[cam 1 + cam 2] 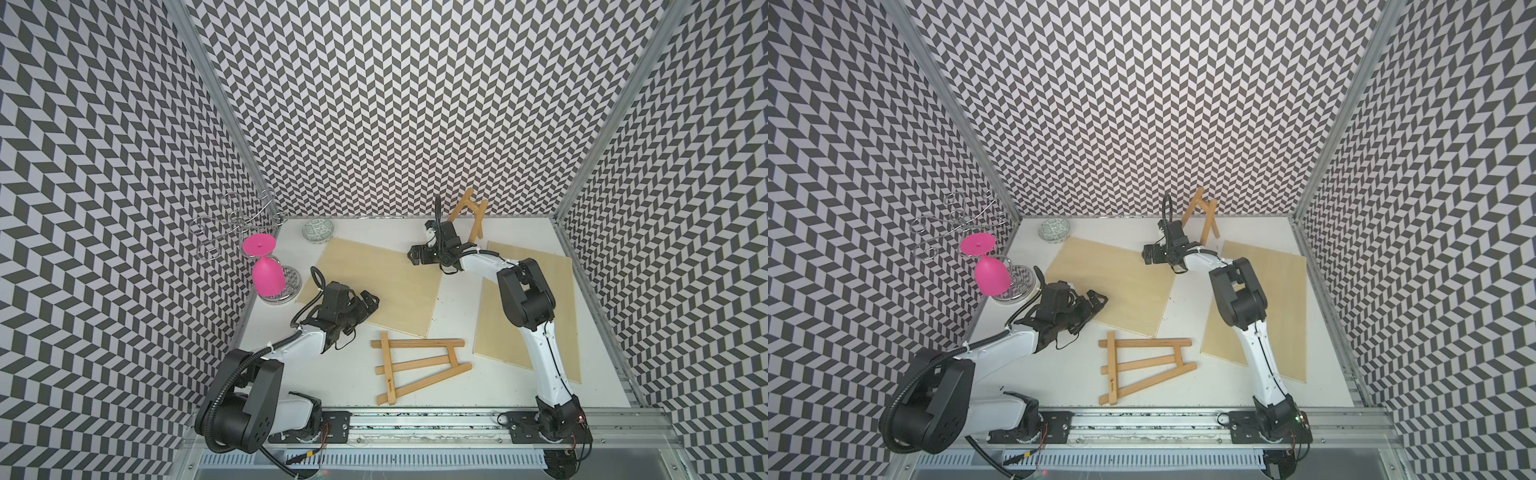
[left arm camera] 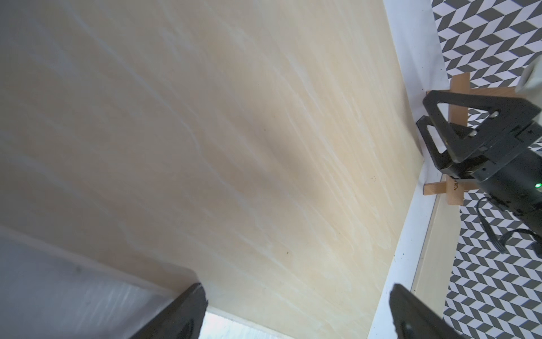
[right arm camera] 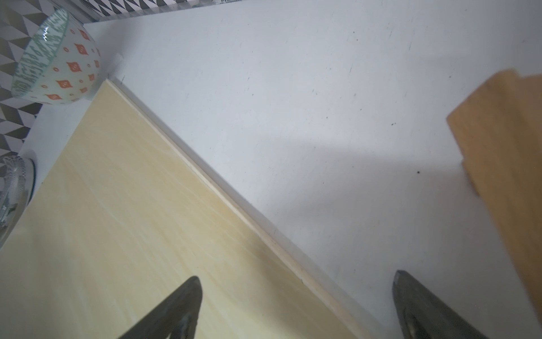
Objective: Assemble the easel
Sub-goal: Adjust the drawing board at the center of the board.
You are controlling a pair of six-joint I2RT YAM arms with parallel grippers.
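Judging by the layout, we've barely begun: one easel (image 1: 388, 365) lies flat up front, a second easel (image 1: 478, 222) stands by the back wall (image 1: 374, 124). Left gripper (image 1: 370, 301) and right gripper (image 1: 413, 254) hang wide, empty, over a board (image 1: 374, 274).

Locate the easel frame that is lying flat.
In both top views the flat easel frame lies on the white table, centred near its front edge, just in front of the left plywood board.
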